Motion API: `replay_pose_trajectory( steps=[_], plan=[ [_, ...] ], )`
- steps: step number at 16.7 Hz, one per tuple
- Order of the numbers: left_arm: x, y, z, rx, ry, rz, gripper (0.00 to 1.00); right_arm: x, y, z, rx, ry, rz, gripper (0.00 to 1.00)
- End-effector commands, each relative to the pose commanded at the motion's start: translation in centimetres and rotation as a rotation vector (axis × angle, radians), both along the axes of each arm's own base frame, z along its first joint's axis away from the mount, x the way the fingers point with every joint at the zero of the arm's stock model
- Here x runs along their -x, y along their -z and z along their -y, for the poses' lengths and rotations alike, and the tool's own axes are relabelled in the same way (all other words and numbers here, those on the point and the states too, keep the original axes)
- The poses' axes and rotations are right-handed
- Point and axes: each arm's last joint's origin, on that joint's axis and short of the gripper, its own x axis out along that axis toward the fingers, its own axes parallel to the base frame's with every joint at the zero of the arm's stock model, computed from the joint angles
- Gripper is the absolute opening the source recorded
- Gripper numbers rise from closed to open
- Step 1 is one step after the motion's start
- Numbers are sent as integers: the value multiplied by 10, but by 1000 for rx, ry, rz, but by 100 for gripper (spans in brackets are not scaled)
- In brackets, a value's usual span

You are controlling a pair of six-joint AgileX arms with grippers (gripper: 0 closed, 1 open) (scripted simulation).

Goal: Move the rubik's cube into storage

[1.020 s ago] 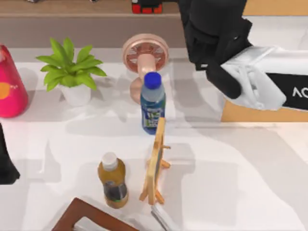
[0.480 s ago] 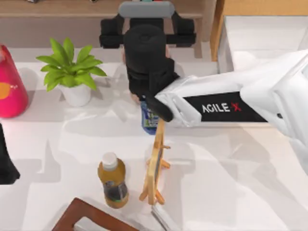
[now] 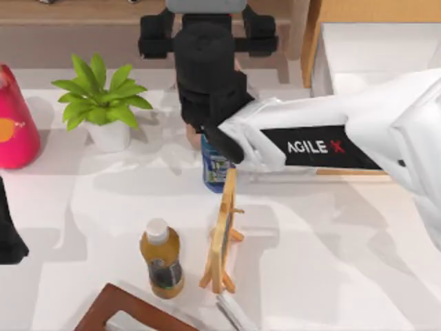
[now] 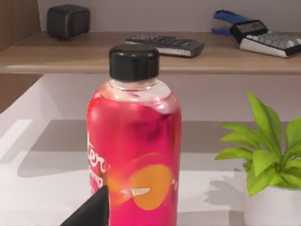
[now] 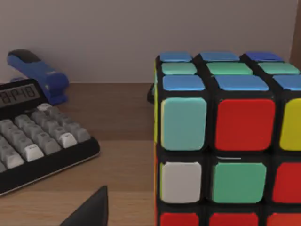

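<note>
The right arm reaches from the right across the worktop (image 3: 358, 262) to the far wooden shelf (image 3: 89, 12), its pincer (image 3: 207, 14) at the shelf's front edge with its dark wrist above the blue-capped bottle (image 3: 217, 165). Whether that pincer is released or clenched I cannot tell. In the right wrist view the rubik's cube (image 5: 228, 136) sits on the shelf board close ahead, with a calculator (image 5: 37, 141) and a blue stapler (image 5: 40, 75) beside it and a strip of bare board between them.

The storage (image 3: 375, 52) — a light-wood box with a white inside — stands at the far right, its near-left corner just beside the arm.

The left arm is parked at the worktop's left edge, its pincer (image 3: 8, 238) a dark shape; its state cannot be told. The left wrist view faces the pink bottle (image 4: 134, 141) with the potted plant (image 4: 270, 155) beside it.

Nearer, the amber bottle (image 3: 160, 262) and a small wooden easel (image 3: 224, 234) stand close together — open worktop lies to their right.
</note>
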Motion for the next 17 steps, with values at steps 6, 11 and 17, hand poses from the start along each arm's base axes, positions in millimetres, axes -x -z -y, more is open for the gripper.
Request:
replay_pose_trajectory(
  steps=[6,11,17],
  plan=[
    [0,0,0,0,0,0,100,-40,2,3,0,0,-2,100],
    [0,0,0,0,0,0,100,-50,9,0,0,0,-4,100],
    [0,0,0,0,0,0,100,-50,9,0,0,0,-4,70]
  ],
)
